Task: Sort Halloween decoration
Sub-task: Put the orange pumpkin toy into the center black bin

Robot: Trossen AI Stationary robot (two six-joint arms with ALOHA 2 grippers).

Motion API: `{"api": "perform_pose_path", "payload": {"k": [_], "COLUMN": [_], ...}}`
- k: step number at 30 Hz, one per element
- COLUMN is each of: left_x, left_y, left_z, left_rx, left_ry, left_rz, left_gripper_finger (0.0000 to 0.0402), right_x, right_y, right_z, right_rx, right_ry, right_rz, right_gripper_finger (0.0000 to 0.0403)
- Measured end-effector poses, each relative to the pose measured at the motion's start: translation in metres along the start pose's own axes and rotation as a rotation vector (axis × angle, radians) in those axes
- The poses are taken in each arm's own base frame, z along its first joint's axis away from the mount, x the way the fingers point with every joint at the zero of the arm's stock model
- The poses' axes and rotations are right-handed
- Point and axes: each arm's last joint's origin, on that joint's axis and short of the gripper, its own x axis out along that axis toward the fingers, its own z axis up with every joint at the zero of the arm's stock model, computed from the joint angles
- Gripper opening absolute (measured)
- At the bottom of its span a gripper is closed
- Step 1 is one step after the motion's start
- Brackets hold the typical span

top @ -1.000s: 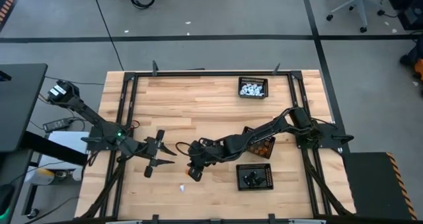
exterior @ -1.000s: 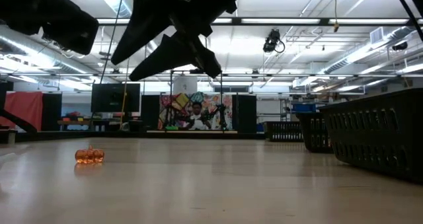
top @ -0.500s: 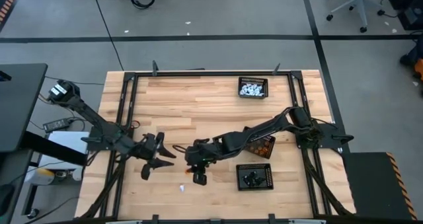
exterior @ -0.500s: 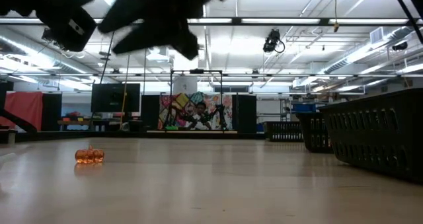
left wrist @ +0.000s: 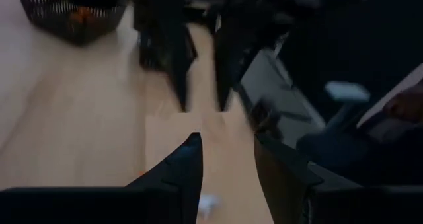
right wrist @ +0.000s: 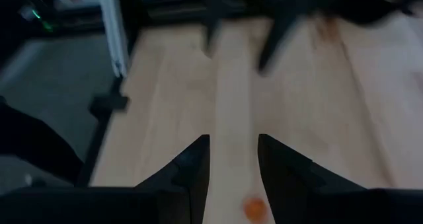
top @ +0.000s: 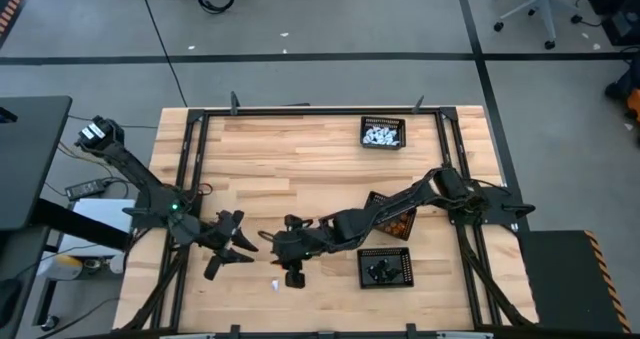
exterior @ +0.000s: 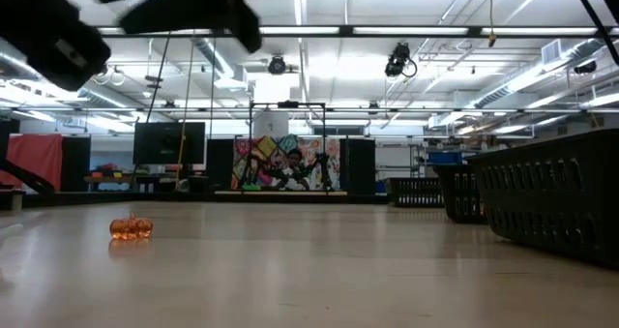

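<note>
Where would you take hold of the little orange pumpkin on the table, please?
Across its round body, from straight above. The pumpkin sits upright and alone on bare wood, low and squat, so a side approach would scrape the table. The right tool, open, is already over it.

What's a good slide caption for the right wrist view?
Open right gripper above wooden table, a small orange figure just ahead.

Two black jointed arms, matte and slender. Green indicator light on left arm (top: 174, 207). Each hand: two dark, tapering, pointed fingers (right wrist: 195, 163).
</note>
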Motion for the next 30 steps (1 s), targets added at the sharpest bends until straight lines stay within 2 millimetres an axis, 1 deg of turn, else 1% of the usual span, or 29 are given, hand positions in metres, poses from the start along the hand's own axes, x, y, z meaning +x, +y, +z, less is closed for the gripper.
{"api": "perform_pose_path", "payload": {"k": [1, 6, 9, 13, 17, 21, 23, 27, 30], "left_x": [0.0, -0.003, -0.004, -0.006, -0.007, -0.008, -0.008, -0.008, -0.008], "left_y": [0.0, 0.004, 0.007, 0.011, 0.015, 0.016, 0.016, 0.017, 0.017], "left_z": [-0.003, -0.016, -0.021, -0.026, -0.03, -0.031, -0.031, -0.032, -0.032], "left_rx": [0.009, 0.039, 0.012, -0.022, -0.061, -0.062, -0.057, -0.053, -0.049], "left_ry": [0.026, 0.151, 0.193, 0.246, 0.285, 0.295, 0.299, 0.304, 0.302], "left_rz": [0.008, 0.049, 0.084, 0.132, 0.175, 0.185, 0.189, 0.193, 0.2], "left_gripper_finger": [0.0143, 0.0143, 0.0143, 0.0143, 0.0143, 0.0143, 0.0143, 0.0143, 0.0143], "right_x": [0.005, 0.037, 0.052, 0.068, 0.07, 0.072, 0.073, 0.075, 0.077], "right_y": [0.002, 0.002, -0.004, -0.013, -0.018, -0.021, -0.02, -0.019, -0.021], "right_z": [-0.002, -0.029, -0.04, -0.053, -0.054, -0.06, -0.062, -0.076, -0.084], "right_rx": [-0.001, -0.027, 0.004, -0.019, -0.087, -0.13, -0.131, -0.149, -0.151], "right_ry": [-0.013, 0.039, 0.07, 0.091, 0.096, 0.112, 0.101, 0.135, 0.13], "right_rz": [0.005, -0.004, -0.011, -0.017, -0.011, -0.035, -0.003, 0.011, 0.015], "right_gripper_finger": [0.0132, 0.0132, 0.0137, 0.0158, 0.0186, 0.0207, 0.0211, 0.021, 0.0205]}}
